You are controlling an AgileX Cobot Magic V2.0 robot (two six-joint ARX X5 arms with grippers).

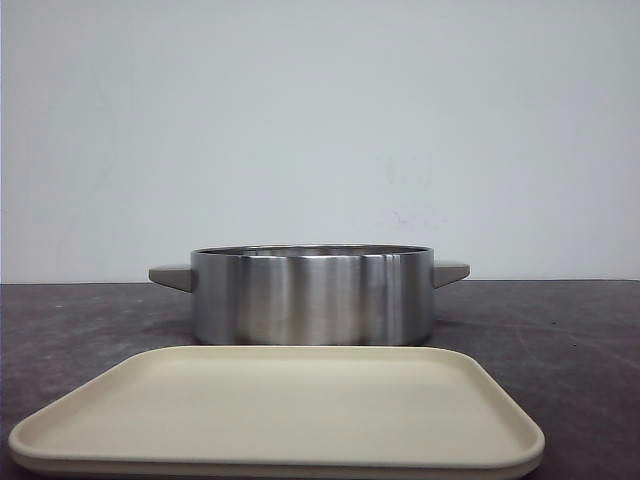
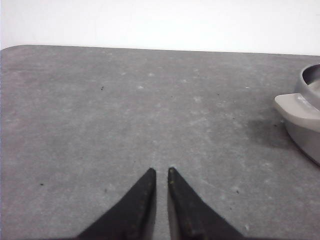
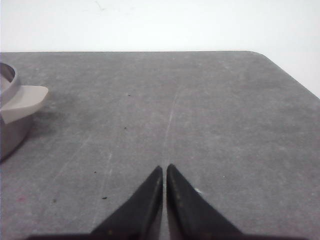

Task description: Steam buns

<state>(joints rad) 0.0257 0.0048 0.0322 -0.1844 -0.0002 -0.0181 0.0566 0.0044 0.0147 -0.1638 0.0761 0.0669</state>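
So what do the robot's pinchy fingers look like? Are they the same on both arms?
Yes, they match. The left gripper and the right gripper each have two black fingers, wide at the base and narrowing to a sharp point, like a bird's beak. The surface looks matte and plain, with no markings, cables or sleeves showing. The arms themselves are out of view, so their look can't be told.

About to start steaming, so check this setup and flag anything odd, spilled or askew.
Nothing spilled or damaged. The pot stands upright behind the tray, which is bare: no buns show in any view. Both grippers, left and right, hang nearly shut, holding nothing.
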